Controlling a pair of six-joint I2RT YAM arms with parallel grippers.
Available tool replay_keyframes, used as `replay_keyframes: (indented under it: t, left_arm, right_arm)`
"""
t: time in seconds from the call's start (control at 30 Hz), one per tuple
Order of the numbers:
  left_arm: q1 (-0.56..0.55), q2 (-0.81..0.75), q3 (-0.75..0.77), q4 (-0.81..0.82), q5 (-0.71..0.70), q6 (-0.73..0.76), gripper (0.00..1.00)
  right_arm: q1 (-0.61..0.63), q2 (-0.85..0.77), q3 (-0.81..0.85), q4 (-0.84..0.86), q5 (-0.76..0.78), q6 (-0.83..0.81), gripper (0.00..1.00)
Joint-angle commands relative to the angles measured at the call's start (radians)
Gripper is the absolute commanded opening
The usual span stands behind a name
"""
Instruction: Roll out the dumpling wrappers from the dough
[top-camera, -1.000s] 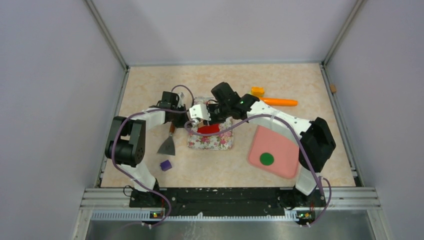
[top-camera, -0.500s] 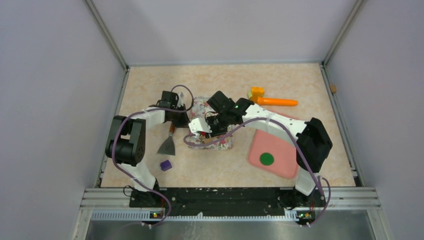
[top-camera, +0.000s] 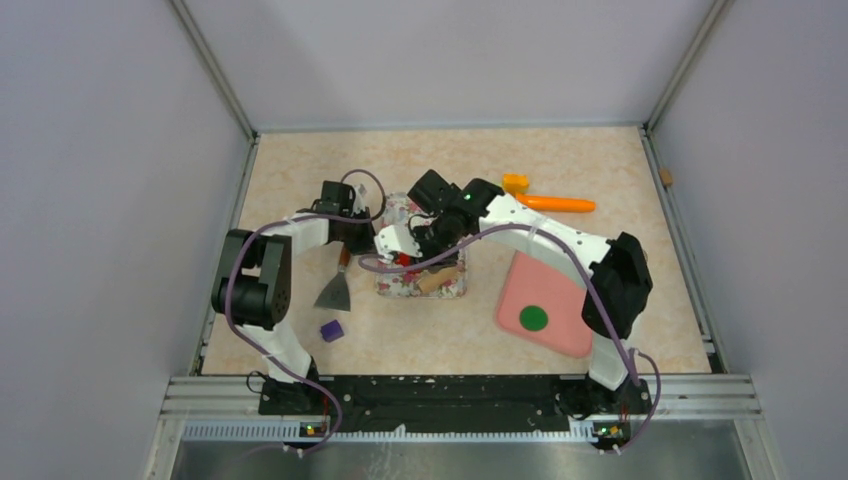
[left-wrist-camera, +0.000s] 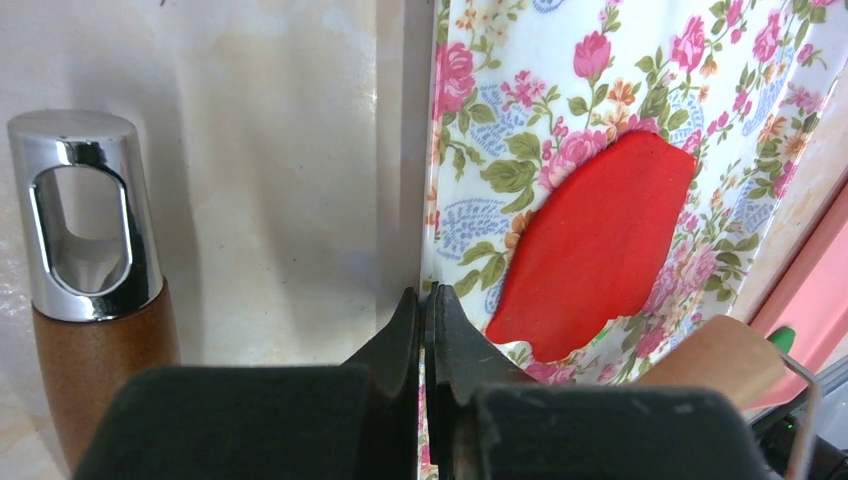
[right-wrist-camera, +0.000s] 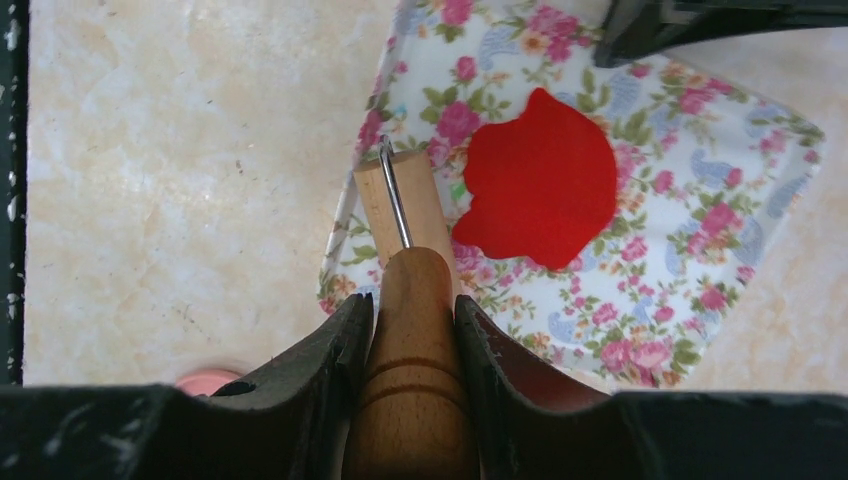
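The dough (right-wrist-camera: 540, 180) is lying as a flattened red sheet with uneven edges on the floral tray (right-wrist-camera: 700, 290), just ahead of the right claw (right-wrist-camera: 412, 315) and a little to one side of it. That claw is clamping the wooden handle of a small roller (right-wrist-camera: 400, 195). The roller's barrel is sitting at the tray rim nearest the claw, just beside the sheet; I cannot tell whether it is touching. The left claw (left-wrist-camera: 425, 310) is holding its fingers together, pinching the tray's rim, and the sheet is lying just beyond its tips.

Judging from this, the rolling step is under way: the sheet is looking thin but irregular, and no cleanly cut disc is showing. The next move is calling for the barrel to be set on the sheet and pushed across it evenly, with the left claw steadying the tray.
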Motion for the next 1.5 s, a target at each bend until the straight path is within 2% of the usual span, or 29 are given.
replay_keyframes:
  t: [0.0,0.13,0.3,0.43,0.53,0.7,0.93,1.07,1.27,1.33,1.47]
  left_arm:
    - [0.009,0.037,0.005,0.020,-0.089,-0.017,0.00]
    - [0.009,0.027,-0.001,0.023,-0.082,-0.033,0.00]
    - [0.009,0.019,-0.002,0.020,-0.075,-0.035,0.00]
    - [0.009,0.019,-0.009,0.026,-0.070,-0.041,0.00]
    - [0.009,0.020,-0.006,0.026,-0.070,-0.042,0.00]
    - [0.009,0.033,0.021,0.019,-0.078,-0.039,0.00]
    - [0.009,0.068,0.056,0.015,-0.077,-0.041,0.00]
    - [0.009,0.068,0.058,0.016,-0.075,-0.044,0.00]
    - [0.009,0.051,0.039,0.016,-0.077,-0.051,0.00]
    - [0.009,0.046,0.031,0.022,-0.074,-0.053,0.00]
    - [0.009,0.039,0.020,0.029,-0.066,-0.056,0.00]
  right_arm:
    - [0.014,0.013,0.200,-0.030,0.094,0.119,0.00]
    - [0.011,-0.008,0.123,0.164,0.194,0.206,0.00]
    - [0.011,-0.052,-0.046,0.393,0.278,0.211,0.00]
    - [0.013,-0.054,-0.145,0.535,0.286,0.207,0.00]
    - [0.016,-0.050,-0.181,0.495,0.207,0.208,0.00]
    - [0.019,-0.070,-0.214,0.258,-0.010,0.239,0.00]
    - [0.015,-0.032,-0.200,0.058,-0.118,0.301,0.00]
    - [0.012,-0.032,-0.117,0.017,-0.064,0.265,0.00]
    - [0.005,0.006,0.213,-0.056,0.059,0.218,0.00]
    - [0.005,0.016,0.264,-0.010,0.115,0.218,0.00]
    - [0.006,0.001,0.196,0.171,0.203,0.181,0.00]
